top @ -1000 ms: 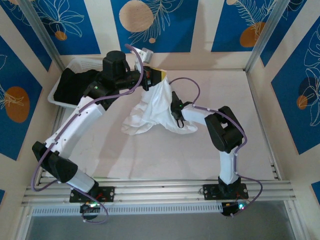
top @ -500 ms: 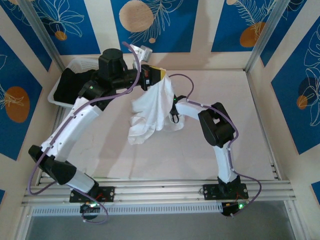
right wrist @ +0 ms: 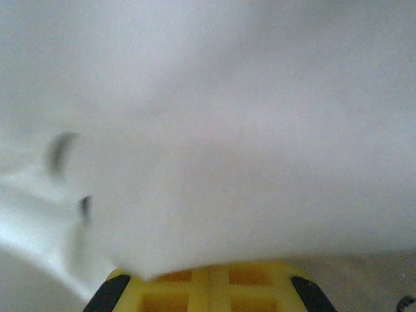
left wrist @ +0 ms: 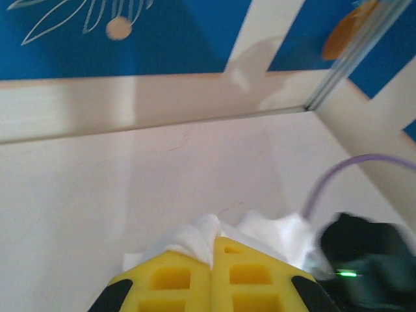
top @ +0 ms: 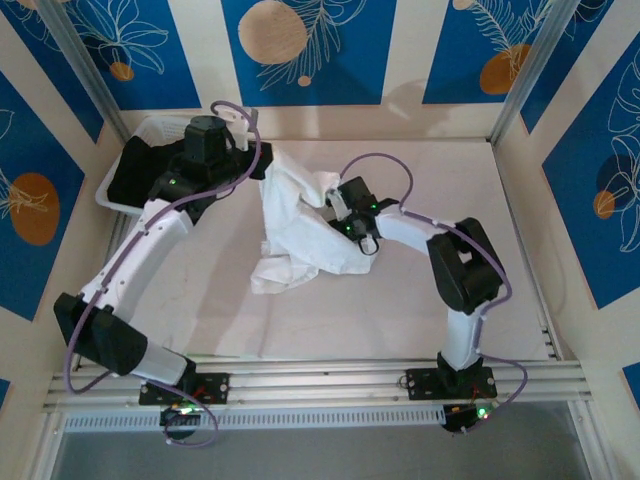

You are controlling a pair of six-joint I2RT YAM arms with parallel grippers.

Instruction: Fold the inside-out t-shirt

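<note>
White t-shirt (top: 300, 230) hangs crumpled, lower folds resting on the desk (top: 430, 290) left of centre; left tool (left wrist: 213, 255) clamped on its top edge, right tool (right wrist: 211, 284) buried in cloth, grip impossible to tell. Looks like the untangling stage; next it needs spreading flat

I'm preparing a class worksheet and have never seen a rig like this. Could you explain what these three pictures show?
Two robot arms are bolted at the near edge of a table. One picture looks down from above; the other two come from a camera on each wrist. A crumpled white t-shirt lies on the table. The left hand is shut, pinching its cloth. The right hand, under draped cloth, looks shut on it too. At the far left, a white basket holds a black garment.
</note>
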